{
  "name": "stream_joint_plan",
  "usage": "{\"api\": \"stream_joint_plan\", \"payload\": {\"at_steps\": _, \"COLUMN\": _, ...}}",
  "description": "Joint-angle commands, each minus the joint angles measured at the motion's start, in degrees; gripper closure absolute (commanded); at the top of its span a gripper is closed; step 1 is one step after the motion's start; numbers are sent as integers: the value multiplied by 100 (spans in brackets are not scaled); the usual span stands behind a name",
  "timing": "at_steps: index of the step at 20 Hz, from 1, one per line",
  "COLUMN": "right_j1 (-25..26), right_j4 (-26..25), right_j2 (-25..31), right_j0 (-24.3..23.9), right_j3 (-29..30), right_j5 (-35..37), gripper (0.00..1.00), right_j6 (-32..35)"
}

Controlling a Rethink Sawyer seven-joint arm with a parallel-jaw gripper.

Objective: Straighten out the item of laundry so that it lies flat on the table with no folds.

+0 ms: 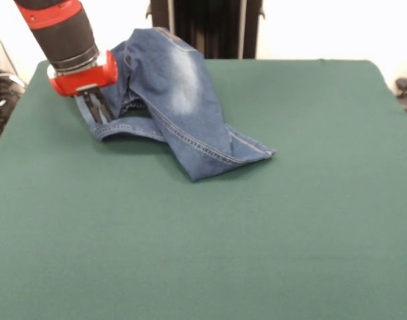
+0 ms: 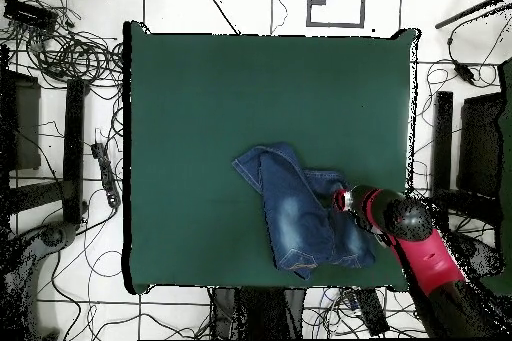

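The blue denim jeans [image 1: 183,100] lie crumpled and folded over themselves at the far left of the green table [image 1: 203,240]. One leg end points to the front right, and a faded pale patch faces up. My gripper [image 1: 97,110] stands at the jeans' left edge, its dark fingers close together on a hem-like edge of the denim. In the overhead view the jeans [image 2: 295,212] lie near the table's lower edge [image 2: 200,107], with the gripper [image 2: 340,198] at their right side.
The red and black arm [image 1: 67,37] comes down at the far left corner. Cables and stands [image 2: 70,67] lie on the floor round the table. A dark pedestal [image 1: 207,27] stands behind the far edge.
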Motion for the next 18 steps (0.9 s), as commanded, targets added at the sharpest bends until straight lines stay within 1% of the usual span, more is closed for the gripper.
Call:
{"api": "stream_joint_plan", "payload": {"at_steps": 1, "right_j1": -94, "right_j4": 651, "right_j2": 629, "right_j0": 289, "right_j3": 233, "right_j5": 478, "gripper": 100, "right_j6": 1956}}
{"api": "stream_joint_plan", "payload": {"at_steps": 5, "right_j1": -182, "right_j4": 861, "right_j2": 724, "right_j0": 208, "right_j3": 372, "right_j5": 482, "gripper": 100, "right_j6": 1977}}
{"api": "stream_joint_plan", "payload": {"at_steps": 8, "right_j1": -146, "right_j4": 1056, "right_j2": 763, "right_j0": 182, "right_j3": 360, "right_j5": 533, "gripper": 100, "right_j6": 2031}}
{"api": "stream_joint_plan", "payload": {"at_steps": 11, "right_j1": -122, "right_j4": 1346, "right_j2": 845, "right_j0": 113, "right_j3": 452, "right_j5": 494, "gripper": 100, "right_j6": 2141}}
{"api": "stream_joint_plan", "payload": {"at_steps": 13, "right_j1": -98, "right_j4": 1643, "right_j2": 943, "right_j0": 41, "right_j3": 544, "right_j5": 432, "gripper": 100, "right_j6": 2303}}
{"api": "stream_joint_plan", "payload": {"at_steps": 15, "right_j1": -35, "right_j4": 1825, "right_j2": 1099, "right_j0": -109, "right_j3": 643, "right_j5": 289, "gripper": 100, "right_j6": 2223}}
{"api": "stream_joint_plan", "payload": {"at_steps": 18, "right_j1": 13, "right_j4": 1860, "right_j2": 1266, "right_j0": -243, "right_j3": 670, "right_j5": 148, "gripper": 100, "right_j6": 1880}}
